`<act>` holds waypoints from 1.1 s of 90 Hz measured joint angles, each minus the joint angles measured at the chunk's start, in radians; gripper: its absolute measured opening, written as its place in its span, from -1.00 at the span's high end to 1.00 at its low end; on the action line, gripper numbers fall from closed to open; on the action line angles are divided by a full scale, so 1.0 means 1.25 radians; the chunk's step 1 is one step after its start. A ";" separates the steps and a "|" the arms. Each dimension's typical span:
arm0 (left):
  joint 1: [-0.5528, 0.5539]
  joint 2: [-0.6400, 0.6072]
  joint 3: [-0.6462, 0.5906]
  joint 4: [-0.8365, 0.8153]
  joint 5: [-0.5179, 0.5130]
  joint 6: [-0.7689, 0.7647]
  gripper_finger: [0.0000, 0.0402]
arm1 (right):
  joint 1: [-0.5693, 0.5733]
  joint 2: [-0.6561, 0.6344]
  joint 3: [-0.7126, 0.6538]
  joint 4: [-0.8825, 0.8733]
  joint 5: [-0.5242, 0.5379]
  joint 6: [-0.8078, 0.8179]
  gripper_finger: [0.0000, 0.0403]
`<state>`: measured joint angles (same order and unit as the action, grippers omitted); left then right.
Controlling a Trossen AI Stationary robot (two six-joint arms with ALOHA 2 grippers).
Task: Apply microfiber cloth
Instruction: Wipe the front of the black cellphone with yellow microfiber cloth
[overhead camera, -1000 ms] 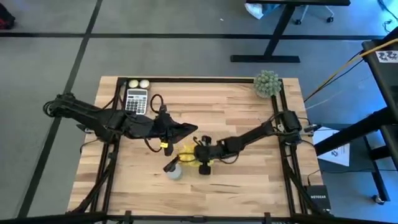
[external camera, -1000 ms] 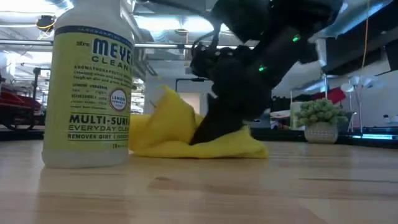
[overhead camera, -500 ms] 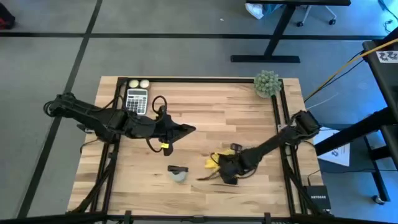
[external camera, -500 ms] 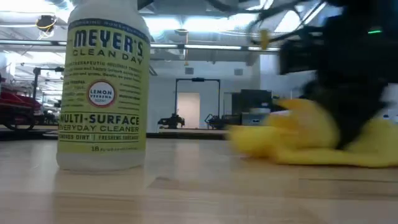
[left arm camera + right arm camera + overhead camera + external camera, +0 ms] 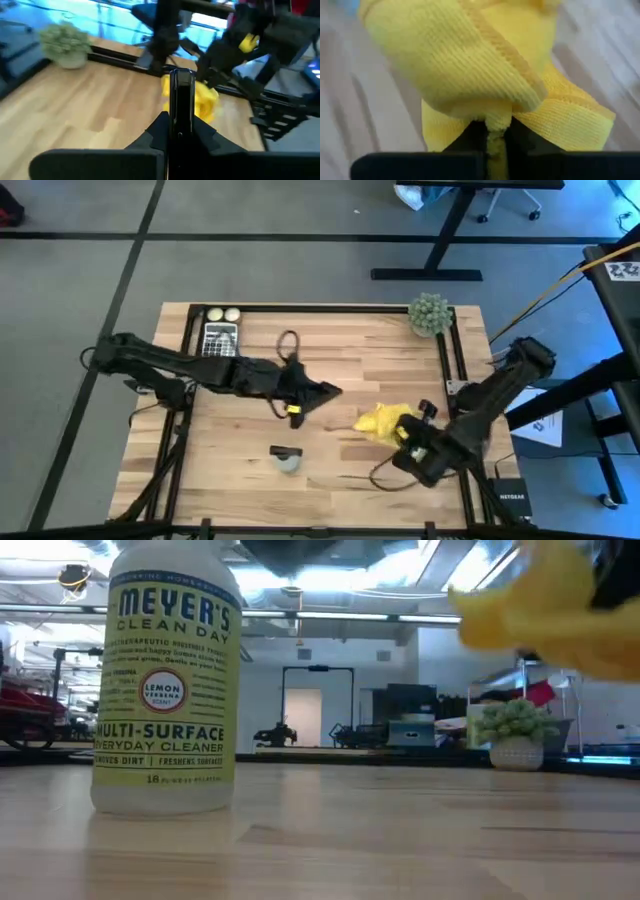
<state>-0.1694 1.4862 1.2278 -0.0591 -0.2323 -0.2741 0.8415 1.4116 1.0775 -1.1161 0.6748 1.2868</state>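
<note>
Both arms are looking matte black and chunky, with black cables looping off them. A yellow tag is showing on each wrist (left one's clearer).

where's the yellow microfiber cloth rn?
The yellow microfiber cloth is pinched in the right gripper, lifted off the wooden table at its right side in the high view, right of the grey spray bottle.

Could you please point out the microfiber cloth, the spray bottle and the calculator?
microfiber cloth (image 5: 385, 421), high view, bunched yellow middle.
spray bottle (image 5: 164, 690), low view, front label.
calculator (image 5: 219, 340), high view, keypad.
</note>
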 joint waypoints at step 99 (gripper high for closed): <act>0.083 0.402 0.000 0.285 0.048 0.266 0.92 | 0.232 0.052 -0.082 -0.092 0.172 0.504 0.95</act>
<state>-0.0661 1.9882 1.2276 0.2968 -0.1721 0.0585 1.1316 1.4764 0.9745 -1.2316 0.8901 1.9163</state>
